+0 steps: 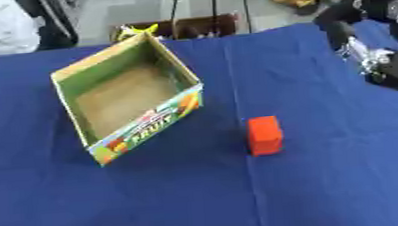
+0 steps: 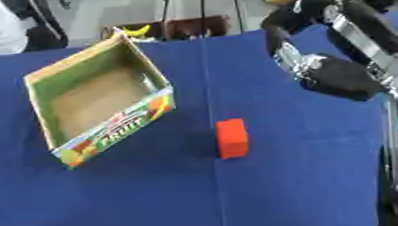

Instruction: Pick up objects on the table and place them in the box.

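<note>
An orange block (image 1: pixel 264 135), squarish and plain, stands on the blue cloth (image 1: pixel 156 203) just right of the box (image 1: pixel 127 97) (cardboard, open-topped, fruit print on its near wall, nothing inside). The right hand (image 2: pixel 309 69) hangs above the cloth beyond the block, holding nothing; whether its fingers are curled I cannot tell. Clutter lies past the far edge.

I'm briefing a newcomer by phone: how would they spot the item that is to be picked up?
Find the blue-clothed table and its open cardboard fruit box. Right of the box's printed front lies a small orange-red block, alone on the cloth, the only loose item there.
</note>
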`<state>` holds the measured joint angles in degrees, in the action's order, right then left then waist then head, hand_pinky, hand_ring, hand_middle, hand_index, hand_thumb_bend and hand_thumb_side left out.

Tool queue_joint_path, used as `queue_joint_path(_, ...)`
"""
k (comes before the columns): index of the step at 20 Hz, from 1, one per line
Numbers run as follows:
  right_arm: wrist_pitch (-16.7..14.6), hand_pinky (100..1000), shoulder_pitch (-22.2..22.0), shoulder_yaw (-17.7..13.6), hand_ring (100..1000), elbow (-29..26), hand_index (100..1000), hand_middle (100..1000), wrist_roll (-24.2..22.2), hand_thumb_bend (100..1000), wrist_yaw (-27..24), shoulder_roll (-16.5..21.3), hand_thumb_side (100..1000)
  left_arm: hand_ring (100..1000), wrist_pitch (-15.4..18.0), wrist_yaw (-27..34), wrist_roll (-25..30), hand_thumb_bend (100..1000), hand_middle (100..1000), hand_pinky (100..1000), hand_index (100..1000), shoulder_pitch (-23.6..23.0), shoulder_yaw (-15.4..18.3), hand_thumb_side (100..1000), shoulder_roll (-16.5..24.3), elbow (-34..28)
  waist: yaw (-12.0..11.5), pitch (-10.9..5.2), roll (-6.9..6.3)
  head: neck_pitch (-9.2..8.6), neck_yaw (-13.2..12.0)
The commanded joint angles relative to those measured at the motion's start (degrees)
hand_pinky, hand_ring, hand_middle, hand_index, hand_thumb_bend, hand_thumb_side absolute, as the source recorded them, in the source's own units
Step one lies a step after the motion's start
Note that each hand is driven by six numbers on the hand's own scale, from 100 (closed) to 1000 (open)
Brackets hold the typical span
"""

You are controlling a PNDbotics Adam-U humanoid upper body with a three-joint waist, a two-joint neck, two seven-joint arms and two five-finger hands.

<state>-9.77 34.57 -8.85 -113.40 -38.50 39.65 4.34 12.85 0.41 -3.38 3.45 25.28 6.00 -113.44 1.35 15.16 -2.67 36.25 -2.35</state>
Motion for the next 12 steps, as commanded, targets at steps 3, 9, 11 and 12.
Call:
queue_joint_path(3, -0.5, 697, 1.8, 0.1, 714, -1.2, 745, 630, -0.4, 100, 0.0, 0.9, 835, 566, 0.1, -0.1, 0.0, 515, 651, 353, 898, 0.3, 0.2, 882, 0.6, -1.1, 0.0, -0.78, 0.11, -0.18, 0.2)
queue_joint_path(9, -3.5, 714, 4.9, 1.5, 751, 0.7, 779, 697, -1.8, 100, 2.5, 1.5, 886, 566, 0.0, -0.1, 0.1, 515, 650, 353, 898, 0.3, 0.1, 881, 0.7, -1.1, -0.1, -0.91, 0.29, -0.49, 0.5)
queue_joint_path(11, -5.0, 724, 6.3, 2.3, 764, 2.0, 798, 714, -2.7, 109, 3.8, 1.9, 909, 566, -0.1, -0.1, 0.1, 514, 650, 353, 898, 0.3, 0.1, 881, 0.7, -1.1, -0.2, -0.94, 0.33, -0.53, 0.6)
queue_joint_path(12, -5.8, 724, 6.9, 2.5, 764, 2.7, 798, 714, -3.2, 109, 4.5, 2.0, 909, 566, -0.1, -0.1, 0.1, 514, 650, 353, 898, 0.3, 0.1, 881, 0.7, -1.1, -0.2, -0.95, 0.33, -0.55, 0.6)
